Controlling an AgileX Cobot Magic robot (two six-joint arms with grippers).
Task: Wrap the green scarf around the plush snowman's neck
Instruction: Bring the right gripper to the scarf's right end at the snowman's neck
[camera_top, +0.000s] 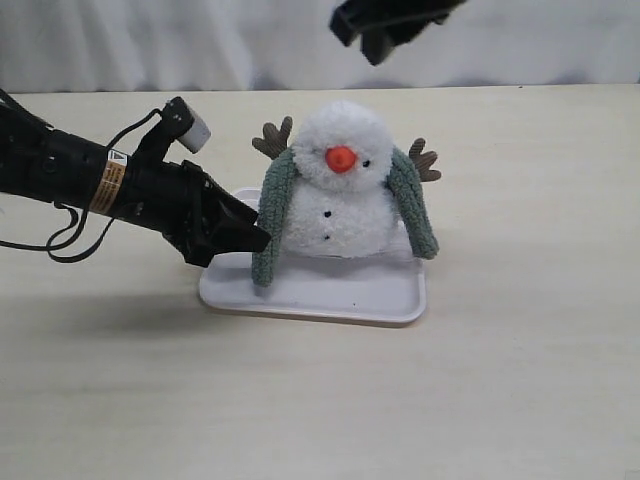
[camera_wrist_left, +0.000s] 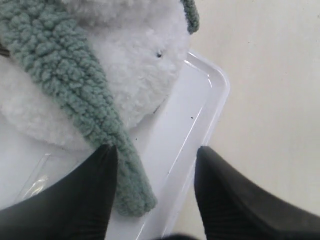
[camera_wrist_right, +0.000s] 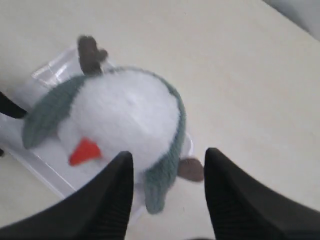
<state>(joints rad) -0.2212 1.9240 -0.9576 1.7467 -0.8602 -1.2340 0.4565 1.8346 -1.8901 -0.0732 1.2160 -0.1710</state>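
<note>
The plush snowman (camera_top: 340, 190) sits upright on a white tray (camera_top: 320, 292). The green scarf (camera_top: 272, 215) lies behind the snowman's neck, and its two ends hang down the front, one on each side. My left gripper (camera_top: 255, 236) is low beside the left-hand scarf end. In the left wrist view this gripper (camera_wrist_left: 155, 148) is open, with the scarf end (camera_wrist_left: 131, 192) lying on the tray against one finger and not pinched. My right gripper (camera_top: 385, 40) hovers high above the snowman. It (camera_wrist_right: 168, 152) is open and empty, over the snowman's head (camera_wrist_right: 125, 112) and the other scarf end (camera_wrist_right: 165, 177).
The tray's rim (camera_wrist_left: 212, 92) borders the bare beige table (camera_top: 520, 380). Brown twig arms (camera_top: 272, 138) stick out behind the snowman's shoulders. A pale curtain (camera_top: 200, 40) closes off the back.
</note>
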